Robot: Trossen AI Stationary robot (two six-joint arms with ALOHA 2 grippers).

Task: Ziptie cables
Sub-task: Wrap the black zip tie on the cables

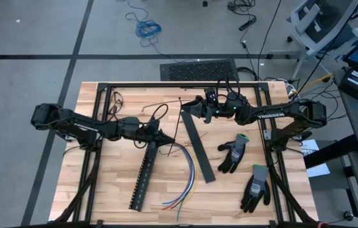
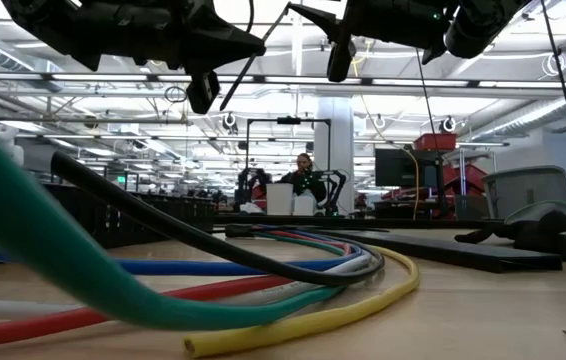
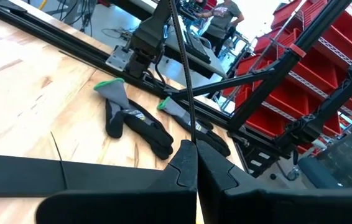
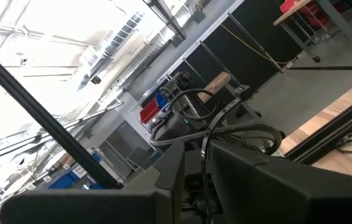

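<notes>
The loose bundle of thin multicoloured cables (image 1: 186,177) lies on the pale wooden tabletop (image 1: 109,183), curving in an arc just beside the long black slotted strip (image 1: 144,174) and running roughly along that strip's length, with the free ends fanned toward its near end.

The left gripper (image 1: 164,137) hangs over the far end of the slotted strip, fingers pressed together on a thin black zip tie (image 3: 182,68), which rises straight out between the fingertips in the left wrist view.

The right gripper (image 1: 195,106) is held farther back from the strip, above the far end of a flat black bar (image 1: 198,147); its fingers are nearly together, and a thin dark strand (image 4: 204,155) runs between them, apparently the same tie.

Judged from this, the left gripper is nearer: the bundle lies below and just beside it. Open board surrounds the cable ends; two grey-and-black work gloves (image 1: 245,168) lie well apart beyond the bar.
</notes>
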